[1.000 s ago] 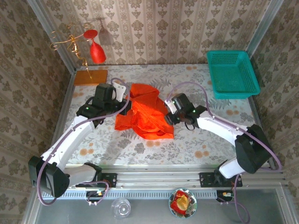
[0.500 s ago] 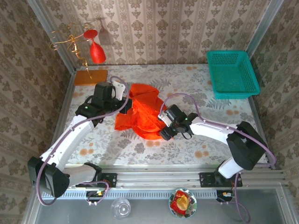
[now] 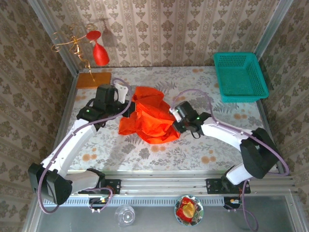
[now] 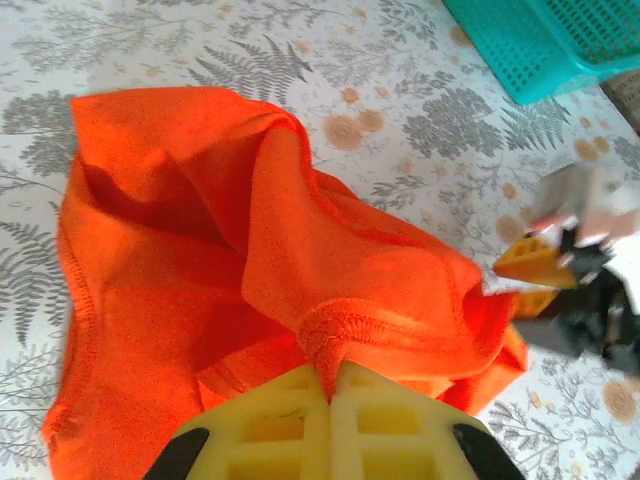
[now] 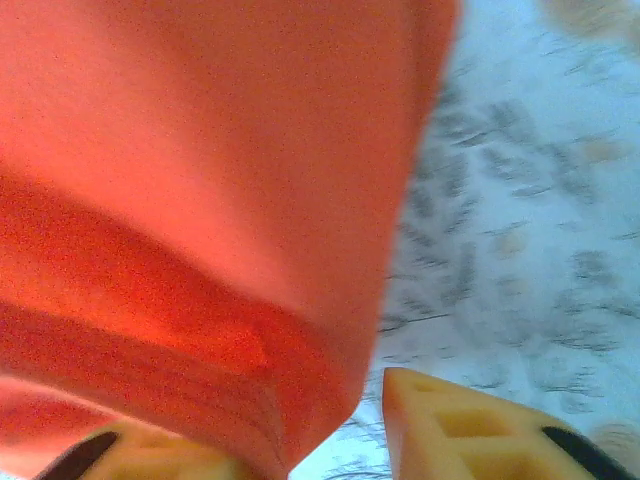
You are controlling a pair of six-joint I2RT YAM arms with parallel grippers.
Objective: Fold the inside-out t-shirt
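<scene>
White arms point(image 3: 72, 145), black joints, lilac cables point(image 3: 194, 90), yellow waffled pincer fingers point(image 4: 270, 430).

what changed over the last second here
The right gripper swung in toward the near edge of the t-shirt, then drew back to its right edge, jaws narrowing around the cloth there. The left gripper stayed shut on the shirt; the basket did not move.
</scene>
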